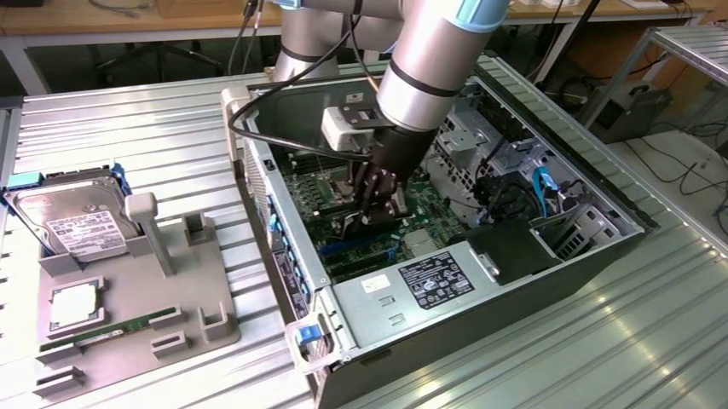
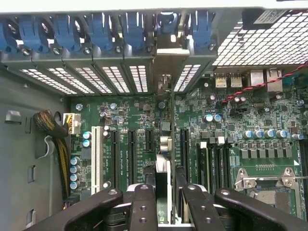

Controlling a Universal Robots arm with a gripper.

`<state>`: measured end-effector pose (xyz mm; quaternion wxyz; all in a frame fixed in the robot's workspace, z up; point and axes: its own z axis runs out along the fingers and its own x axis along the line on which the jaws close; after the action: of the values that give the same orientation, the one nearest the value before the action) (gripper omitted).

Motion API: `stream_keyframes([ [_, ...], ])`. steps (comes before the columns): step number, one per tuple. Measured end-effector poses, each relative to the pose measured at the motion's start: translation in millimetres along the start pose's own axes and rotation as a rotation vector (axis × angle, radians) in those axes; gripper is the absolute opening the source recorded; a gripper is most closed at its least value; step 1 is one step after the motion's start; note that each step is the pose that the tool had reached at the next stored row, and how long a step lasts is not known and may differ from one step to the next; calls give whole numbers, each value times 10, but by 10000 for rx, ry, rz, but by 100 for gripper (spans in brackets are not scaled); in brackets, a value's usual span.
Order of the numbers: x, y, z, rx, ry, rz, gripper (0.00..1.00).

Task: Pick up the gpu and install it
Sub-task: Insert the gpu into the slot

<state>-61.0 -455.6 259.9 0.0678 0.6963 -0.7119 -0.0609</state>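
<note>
Pincer: lowered inside the open computer case, fingers closed on either side of the gpu, gripping its upper edge.

Gpu: held upright, edge-on, above the motherboard; metal end bracket reaches the rear slot covers with blue clips. Lower edge appears to sit at an expansion slot, though seating is unclear.

Grey fixture tray: on the ribbed metal worktop, at the exterior view's left of the case. Holds a hard drive, a processor chip and a green memory stick.
</note>
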Motion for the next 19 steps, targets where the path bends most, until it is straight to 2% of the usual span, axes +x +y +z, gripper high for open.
stream_keyframes([
  [4, 1, -7, 36, -35, 13, -6, 26],
  [5, 0, -9, 48, -46, 1, -8, 26],
  [10, -1, -11, 60, -173, 7, -7, 26],
  [16, -28, -9, 54, -228, 13, -47, 26],
  [17, -37, -11, 65, -227, -15, -58, 26],
  [19, -39, -6, 54, -267, 18, -62, 26],
])
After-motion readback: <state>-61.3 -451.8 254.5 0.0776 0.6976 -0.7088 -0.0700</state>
